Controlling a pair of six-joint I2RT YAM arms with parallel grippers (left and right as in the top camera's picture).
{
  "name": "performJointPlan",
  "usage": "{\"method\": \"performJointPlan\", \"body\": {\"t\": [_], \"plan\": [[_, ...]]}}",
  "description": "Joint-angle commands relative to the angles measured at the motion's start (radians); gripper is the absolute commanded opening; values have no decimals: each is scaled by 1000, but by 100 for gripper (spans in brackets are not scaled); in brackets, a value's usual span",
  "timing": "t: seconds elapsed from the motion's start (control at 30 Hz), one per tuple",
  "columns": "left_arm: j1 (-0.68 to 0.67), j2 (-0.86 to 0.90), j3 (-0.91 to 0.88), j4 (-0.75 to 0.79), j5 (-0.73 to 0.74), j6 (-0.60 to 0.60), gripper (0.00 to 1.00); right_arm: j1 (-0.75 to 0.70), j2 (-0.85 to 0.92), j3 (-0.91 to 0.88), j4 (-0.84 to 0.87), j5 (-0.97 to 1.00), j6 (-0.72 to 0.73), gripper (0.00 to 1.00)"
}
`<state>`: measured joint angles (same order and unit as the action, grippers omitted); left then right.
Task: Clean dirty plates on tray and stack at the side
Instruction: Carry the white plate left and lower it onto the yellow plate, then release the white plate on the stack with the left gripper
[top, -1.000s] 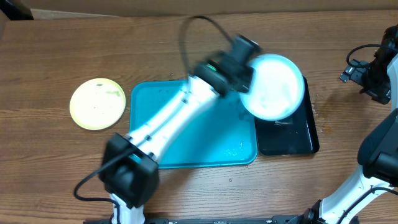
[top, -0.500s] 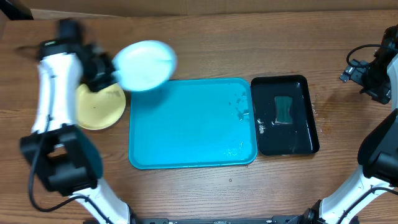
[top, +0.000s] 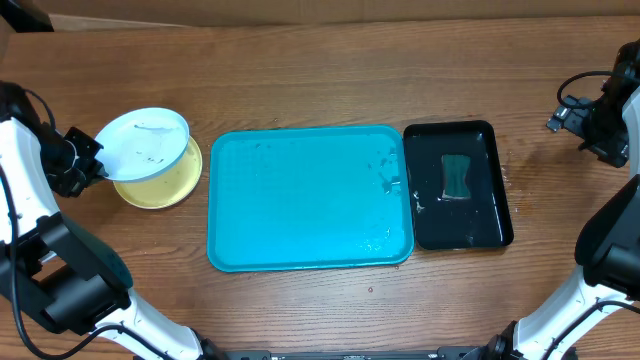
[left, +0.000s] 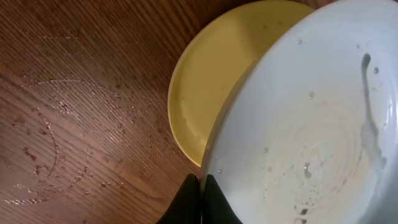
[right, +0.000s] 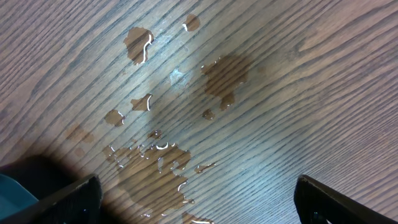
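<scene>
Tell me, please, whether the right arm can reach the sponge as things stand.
Probably yes: the right gripper is open and empty, the sponge lies uncovered in the black tray at the right, and the left gripper is away holding a plate.

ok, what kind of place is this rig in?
Probably a lab test bench staged for dishwashing, not a kitchen: brown wooden table, large rectangular turquoise plastic tray, and a narrow black plastic tray holding a green sponge.

You have turquoise tray (top: 300, 200), pale whitish plate (top: 145, 142) with dark smears, yellow-green plate (top: 168, 188), black tray (top: 495, 230), green sponge (top: 457, 177), brown wood-grain table (top: 300, 70), darker wet blotches.
</scene>
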<state>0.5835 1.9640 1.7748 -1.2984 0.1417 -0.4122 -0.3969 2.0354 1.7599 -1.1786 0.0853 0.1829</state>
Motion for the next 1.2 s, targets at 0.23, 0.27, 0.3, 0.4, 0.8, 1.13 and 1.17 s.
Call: {"method": "performJointPlan", "body": {"t": [0.23,0.27,0.3,0.4,0.8,1.13,1.17], "plan": [[-39,0,-70,75,-142,-31,4,1,-27,13,4,7,4,100],[-39,0,-81,88,-142,-31,4,1,-27,13,3,7,4,100],[-39,0,-98,109,-142,-31,4,1,-27,13,4,7,4,100],[-42,0,-147,167,-139,-31,4,1,-27,13,4,7,4,100],[-45,0,-123,203,264,201,75,1,-27,13,4,7,4,100],[-182,0,-114,230,473,327,100,1,-27,13,4,7,4,100],[-198,0,-114,230,473,325,100,1,-27,13,4,7,4,100]]}}
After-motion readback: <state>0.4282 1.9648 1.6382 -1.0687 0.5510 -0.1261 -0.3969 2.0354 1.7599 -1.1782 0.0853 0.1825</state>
